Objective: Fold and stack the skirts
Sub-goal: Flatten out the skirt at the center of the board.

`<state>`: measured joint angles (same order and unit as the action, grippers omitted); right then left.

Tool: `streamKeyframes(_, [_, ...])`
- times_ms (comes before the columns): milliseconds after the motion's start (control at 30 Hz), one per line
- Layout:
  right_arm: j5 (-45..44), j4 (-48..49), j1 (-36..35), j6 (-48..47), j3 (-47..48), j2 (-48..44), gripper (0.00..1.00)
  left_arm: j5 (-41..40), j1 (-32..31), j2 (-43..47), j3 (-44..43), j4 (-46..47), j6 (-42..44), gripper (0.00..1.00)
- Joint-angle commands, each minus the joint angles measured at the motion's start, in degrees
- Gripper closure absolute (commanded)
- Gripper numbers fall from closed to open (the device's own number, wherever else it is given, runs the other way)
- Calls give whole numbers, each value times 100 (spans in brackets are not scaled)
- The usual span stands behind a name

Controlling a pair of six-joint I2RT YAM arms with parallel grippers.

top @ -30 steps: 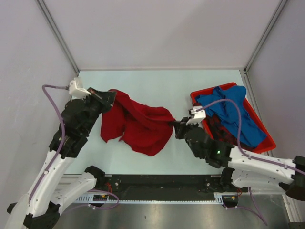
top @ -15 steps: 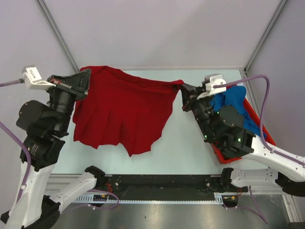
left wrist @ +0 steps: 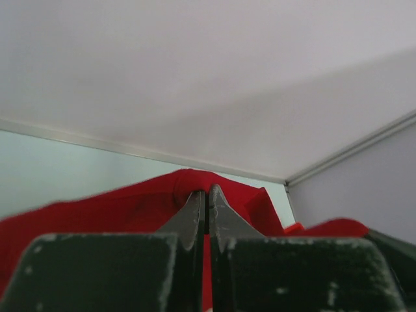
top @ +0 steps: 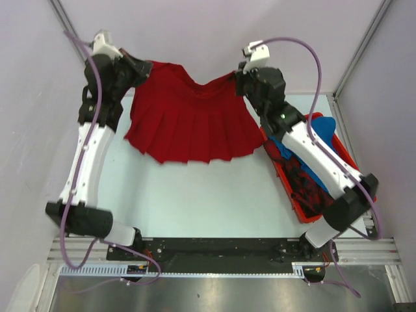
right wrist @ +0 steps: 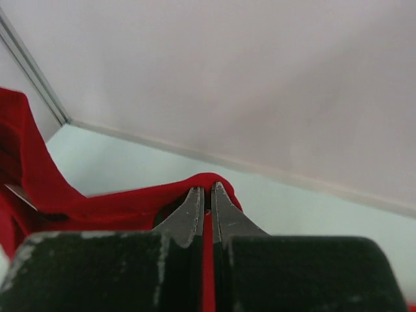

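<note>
The red pleated skirt [top: 192, 127] hangs spread out between both arms near the back wall, waistband up, hem fanned over the table. My left gripper [top: 144, 67] is shut on its left waistband corner, which shows in the left wrist view [left wrist: 188, 185]. My right gripper [top: 235, 79] is shut on the right waistband corner, which shows in the right wrist view [right wrist: 205, 182]. The blue skirt [top: 322, 140] and the plaid skirt [top: 305, 185] lie in the red tray [top: 296, 208] at the right, partly hidden by my right arm.
The pale green table [top: 195, 195] lies below the skirt. Grey walls and metal frame posts [top: 65, 26] close in the back and sides. The red tray stands against the right edge.
Both arms rose and moved toward the back wall, lifting the red skirt higher as it hung between them with its pleats showing.
</note>
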<state>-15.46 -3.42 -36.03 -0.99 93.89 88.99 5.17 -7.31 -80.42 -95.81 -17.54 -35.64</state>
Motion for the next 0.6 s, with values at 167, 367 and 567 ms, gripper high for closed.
streamKeyframes(167, [694, -194, 281, -6, 1829, 568, 100, 1285, 476, -862, -2436, 225, 531, 100])
streamKeyframes(367, [196, 52, -314, 73, -1259, -914, 100, 1480, 520, 1069, 2060, 1549, 1016, 90])
streamKeyframes(567, [-1300, -1815, -1904, 1547, -3155, -1560, 80, 872, 503, 3811, 6698, 1912, -1004, 31])
